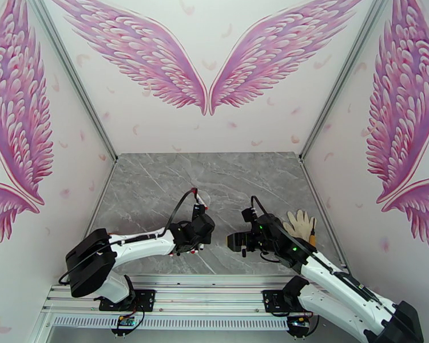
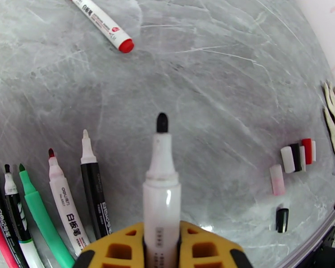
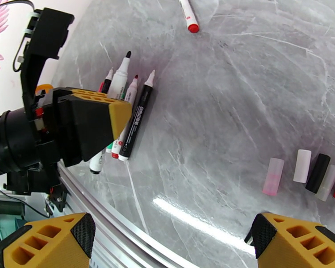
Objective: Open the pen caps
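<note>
Smooth shiny plastic pen (image 2: 161, 193) between left gripper's (image 2: 161, 244) matt yellow fingers (image 2: 118, 247). Glossy marble-look tabletop (image 3: 239, 85) under right gripper (image 3: 172, 235), frosted pink cap (image 3: 273, 176) ahead on it.

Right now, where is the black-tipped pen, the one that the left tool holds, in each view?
Top external: too small to tell; the left tool holding it sits left of centre.
Left wrist: the black-tipped pen rises from bottom centre, tip up.
Right wrist: upper left, slanting out of the left tool.
Shared landmark: the pink cap, right side in both wrist views.
</note>
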